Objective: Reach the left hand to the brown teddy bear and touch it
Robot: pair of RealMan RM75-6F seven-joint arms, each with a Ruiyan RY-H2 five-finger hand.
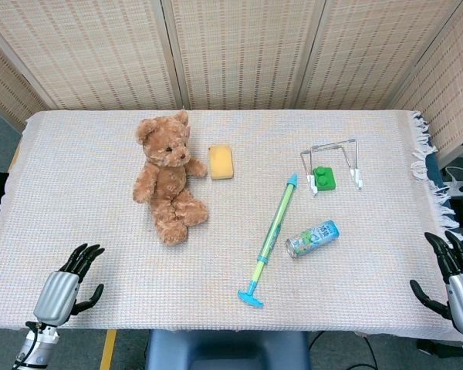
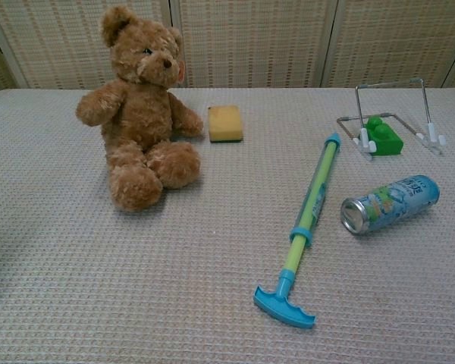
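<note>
The brown teddy bear (image 1: 167,176) (image 2: 139,114) sits on the woven table cloth, left of centre, legs toward the front edge. My left hand (image 1: 68,283) hovers at the front left corner of the table, well short of the bear, fingers spread and holding nothing. At the front right edge my right hand (image 1: 454,279) is also empty, its fingers apart. Neither hand shows in the chest view.
A yellow sponge (image 1: 221,162) lies right of the bear. A blue-green water pump toy (image 1: 271,239) lies diagonally at centre, with a drink can (image 1: 312,238) on its side beside it. A wire stand (image 1: 332,163) and green block (image 1: 323,179) sit at back right.
</note>
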